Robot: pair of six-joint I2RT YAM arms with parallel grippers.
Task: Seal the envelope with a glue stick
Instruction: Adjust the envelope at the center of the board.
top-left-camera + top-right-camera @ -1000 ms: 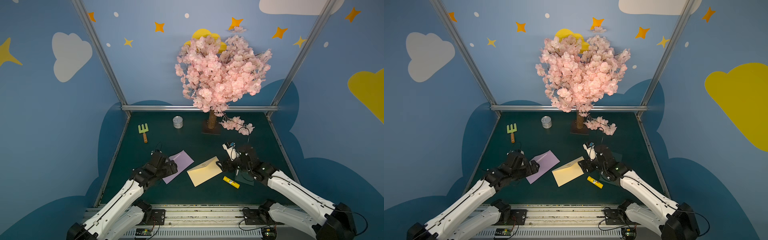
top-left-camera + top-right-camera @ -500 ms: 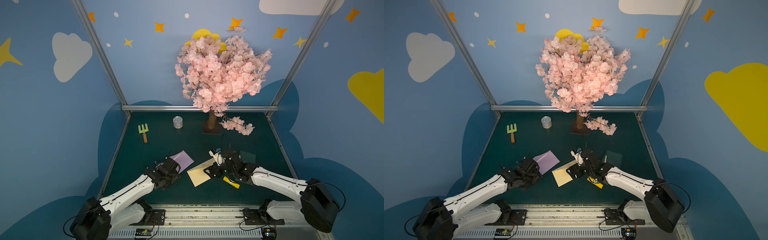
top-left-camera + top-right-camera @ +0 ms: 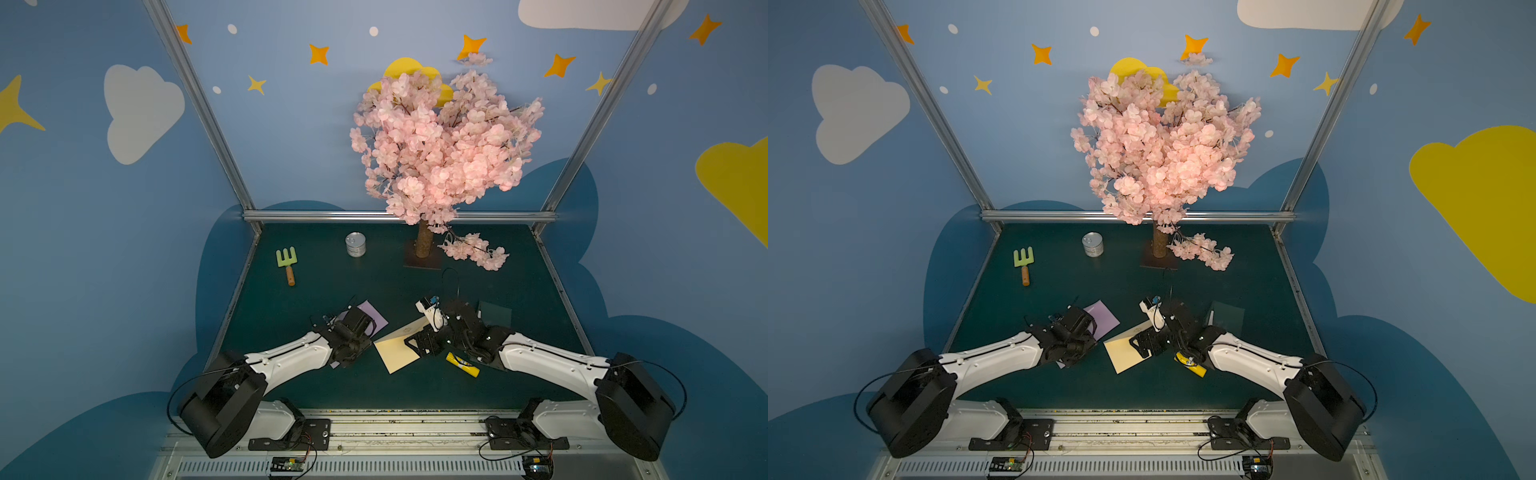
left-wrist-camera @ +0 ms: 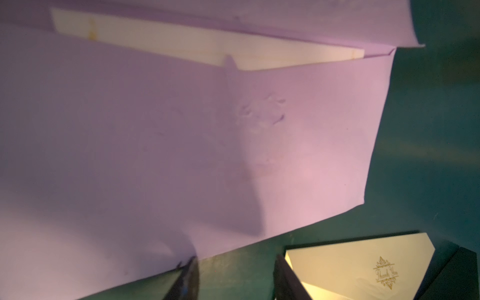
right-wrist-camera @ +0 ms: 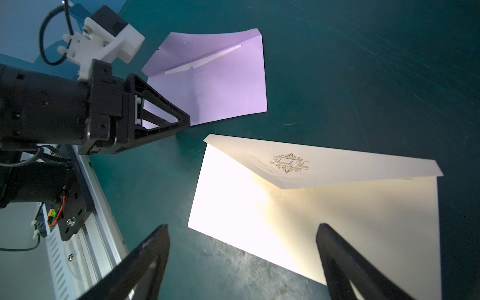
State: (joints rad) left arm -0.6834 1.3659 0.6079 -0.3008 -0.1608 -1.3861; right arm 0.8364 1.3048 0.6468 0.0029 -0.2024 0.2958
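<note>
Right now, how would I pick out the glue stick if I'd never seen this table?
From the pink blossom tree, come toward the green table's near edge. Just right of the cream envelope, beside the right arm, lies the glue stick: the only bright-yellow cylinder among flat papers.

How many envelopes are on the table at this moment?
2. A purple envelope lies by the left gripper; a cream envelope lies beneath the right gripper. A dark green sheet beyond the right arm may be a third.
</note>
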